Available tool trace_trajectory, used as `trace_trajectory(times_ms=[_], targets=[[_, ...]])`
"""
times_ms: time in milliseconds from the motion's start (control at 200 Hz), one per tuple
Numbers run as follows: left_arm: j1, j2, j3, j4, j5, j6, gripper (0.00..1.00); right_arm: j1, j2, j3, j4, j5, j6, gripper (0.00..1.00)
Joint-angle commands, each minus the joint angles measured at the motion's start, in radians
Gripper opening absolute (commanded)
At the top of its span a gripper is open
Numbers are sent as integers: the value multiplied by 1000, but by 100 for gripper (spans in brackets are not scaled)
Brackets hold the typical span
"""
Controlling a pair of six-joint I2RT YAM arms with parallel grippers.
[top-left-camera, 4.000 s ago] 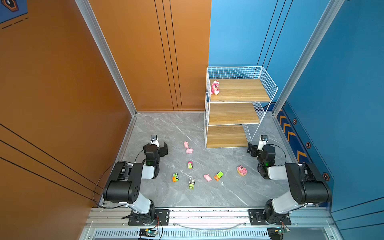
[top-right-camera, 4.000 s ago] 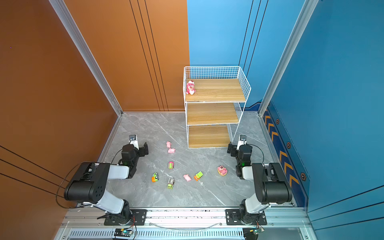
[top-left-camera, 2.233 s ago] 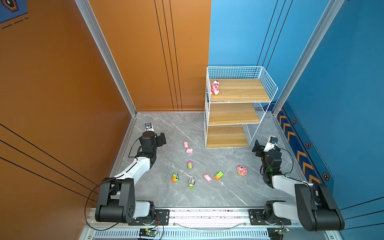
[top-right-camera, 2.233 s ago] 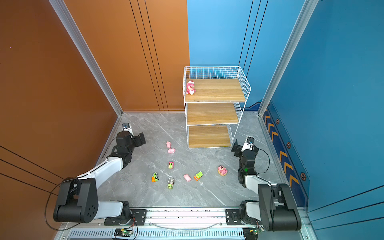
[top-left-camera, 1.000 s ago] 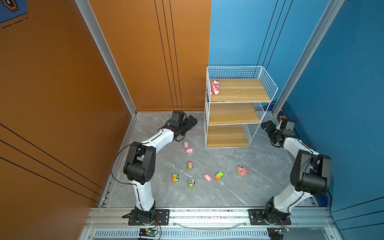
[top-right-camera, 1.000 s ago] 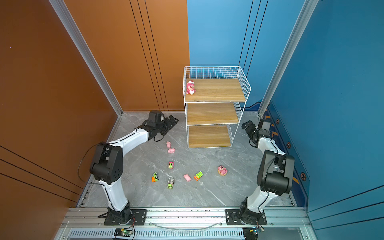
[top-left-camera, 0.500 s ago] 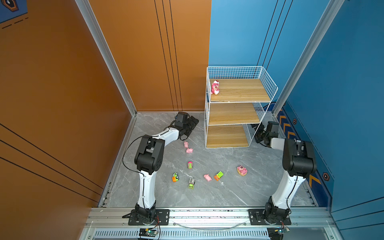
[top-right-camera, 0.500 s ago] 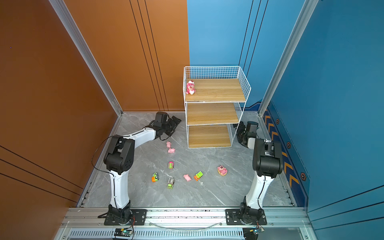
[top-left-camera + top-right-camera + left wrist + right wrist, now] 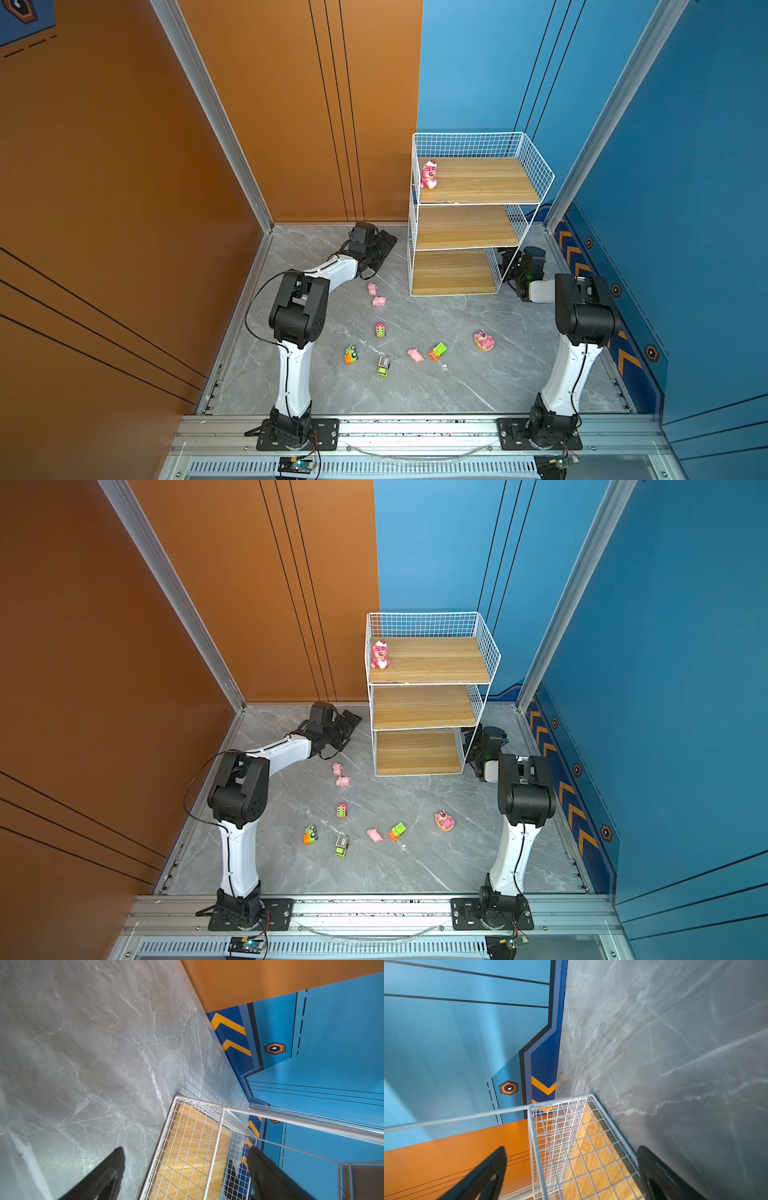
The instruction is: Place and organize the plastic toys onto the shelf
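Toys (image 9: 383, 366) lay scattered on the floor (image 9: 457, 386) nearest us; we judged them light, hard and slippery, best pinched across their bodies. Beyond, left gripper (image 9: 386, 244) and right gripper (image 9: 572, 1148) gaped wide, empty, flanking the shelf (image 9: 465, 226); a bear (image 9: 429, 174) sat topmost.
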State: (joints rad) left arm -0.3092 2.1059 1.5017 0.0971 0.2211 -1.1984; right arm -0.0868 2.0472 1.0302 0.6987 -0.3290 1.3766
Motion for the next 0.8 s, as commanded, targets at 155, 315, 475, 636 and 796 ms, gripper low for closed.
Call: trace_trajectory(times_ms=[155, 315, 475, 636, 796], targets=[[60, -28, -54, 5, 3, 5, 93, 105, 21, 27, 19, 36, 40, 98], [91, -53, -87, 7, 13, 17, 93, 149, 67, 51, 28, 70, 58, 98], [114, -78, -115, 7, 23, 30, 93, 184, 103, 106, 13, 79, 56, 99], [136, -103, -143, 7, 31, 40, 93, 209, 131, 142, 7, 97, 59, 99], [161, -129, -165, 7, 43, 62, 94, 228, 157, 194, -6, 100, 64, 99]])
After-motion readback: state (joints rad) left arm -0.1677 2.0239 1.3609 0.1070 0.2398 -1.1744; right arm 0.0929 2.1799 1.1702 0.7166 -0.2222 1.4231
